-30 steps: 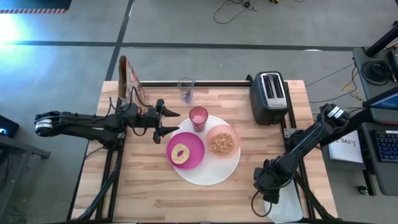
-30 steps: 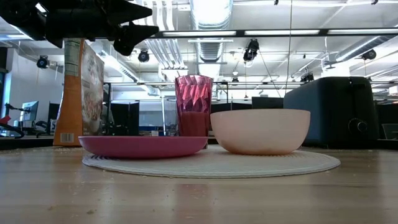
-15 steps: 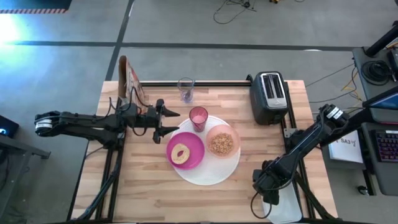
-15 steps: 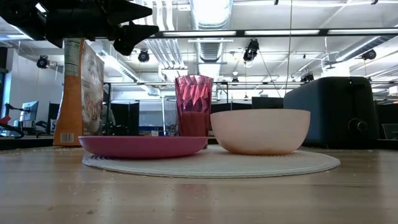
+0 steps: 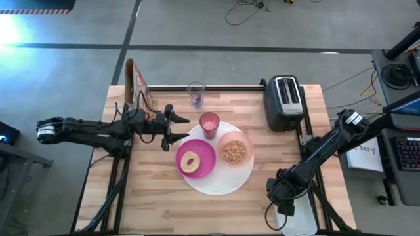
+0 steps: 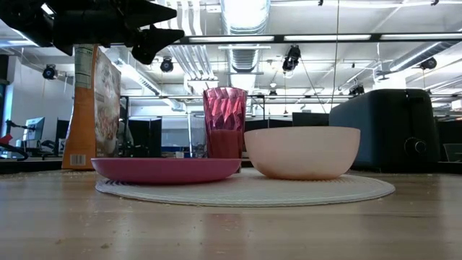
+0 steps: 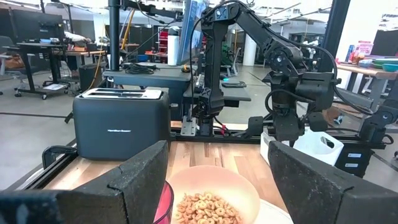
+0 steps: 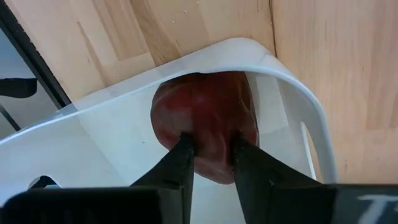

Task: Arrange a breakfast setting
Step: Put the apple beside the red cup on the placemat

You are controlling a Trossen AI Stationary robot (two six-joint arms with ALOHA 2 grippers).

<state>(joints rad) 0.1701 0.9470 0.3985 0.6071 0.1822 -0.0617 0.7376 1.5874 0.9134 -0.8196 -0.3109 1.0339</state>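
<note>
Right gripper (image 8: 208, 163) down in the white bin (image 8: 292, 112), fingers closing on the soft, crumpled dark red item.
I see that bin at the table's front right corner. Left gripper (image 5: 176, 128) hovers part open near the left edge, beside the pink tumbler (image 5: 209, 122). Bagel (image 5: 191, 161) on the smaller magenta plate (image 5: 205, 149), pale pink bowl (image 5: 235, 150) with cereal, both on the big round white placemat (image 5: 223, 180) mid-table.

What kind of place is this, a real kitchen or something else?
Most likely a robotics lab or workshop, not a kitchen: the wooden table stands on a bare concrete floor with loose cables, and the low view shows open ceiling ducts and desks with monitors behind the pale pink bowl.
</note>
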